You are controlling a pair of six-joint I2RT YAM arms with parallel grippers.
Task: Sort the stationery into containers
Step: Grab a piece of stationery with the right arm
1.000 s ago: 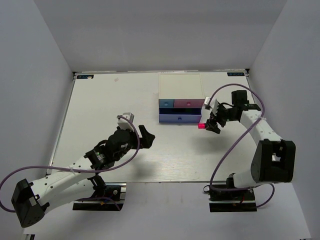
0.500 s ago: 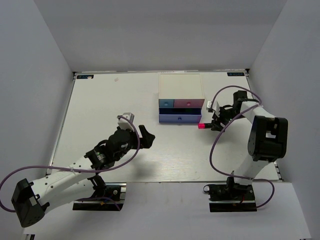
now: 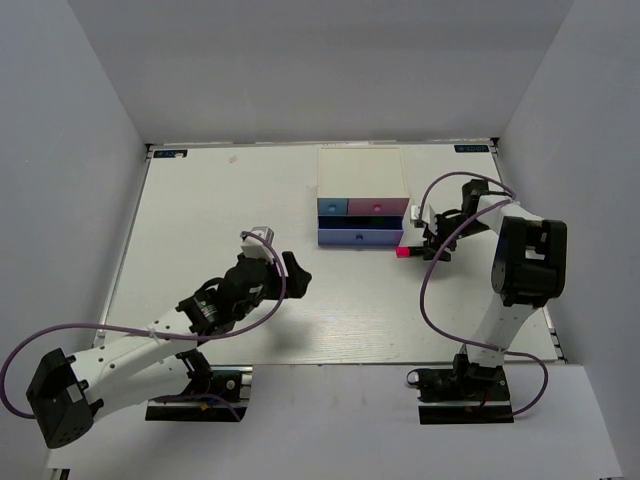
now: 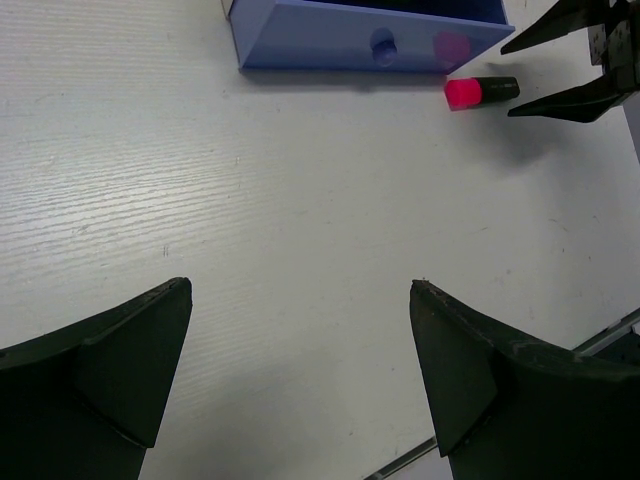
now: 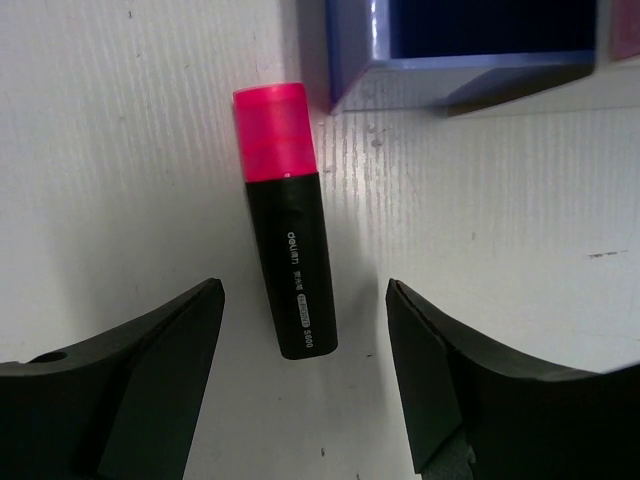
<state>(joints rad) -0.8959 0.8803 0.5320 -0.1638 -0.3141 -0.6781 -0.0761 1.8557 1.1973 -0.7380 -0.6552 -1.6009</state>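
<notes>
A black highlighter with a pink cap (image 5: 290,260) lies flat on the table, its cap close to the right corner of the pulled-out blue-purple drawer (image 5: 460,72). My right gripper (image 5: 303,285) is open, its fingers on either side of the pen's tail without touching it. From above, the highlighter (image 3: 404,255) sits just right of the white drawer box (image 3: 362,170), with the right gripper (image 3: 430,247) behind it. My left gripper (image 4: 300,290) hangs open and empty over bare table, left of the box; from above it is the left gripper (image 3: 276,260). The other stationery is out of view.
The box's small blue drawer (image 3: 330,208) and pink drawer (image 3: 377,207) sit above the wide one (image 3: 358,237). A purple cable (image 3: 425,300) loops beside the right arm. White walls enclose the table on three sides.
The right arm has folded upright and the gripper has dropped low around the highlighter, its jaws narrowing a little. The highlighter stays in place. The left arm shifted slightly.
</notes>
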